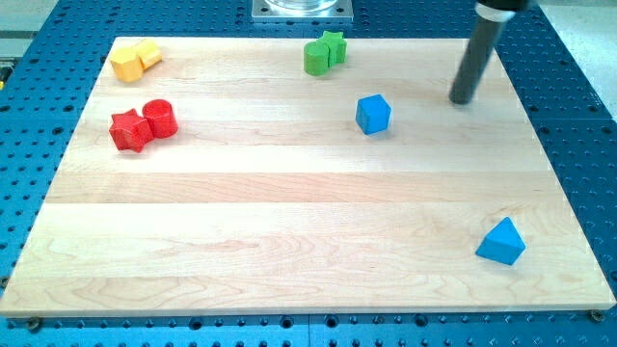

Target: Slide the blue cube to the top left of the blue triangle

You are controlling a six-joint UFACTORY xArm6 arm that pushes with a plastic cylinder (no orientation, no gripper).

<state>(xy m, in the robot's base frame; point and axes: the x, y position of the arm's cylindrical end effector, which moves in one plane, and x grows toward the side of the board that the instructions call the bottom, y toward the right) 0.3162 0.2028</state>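
The blue cube [373,114] sits on the wooden board [289,212], right of centre in the upper half. The blue triangle [501,242] lies near the board's lower right corner. My tip [463,100] is the lower end of the dark rod that comes down from the view's top right. It stands to the right of the blue cube and slightly above it in the view, a clear gap apart. It is far above the blue triangle in the view.
A green cylinder [315,58] and a green star [334,45] sit together at the top centre. Two yellow blocks [134,60] lie at the top left corner. A red star [128,130] and a red cylinder [159,118] sit at the left. A blue perforated table surrounds the board.
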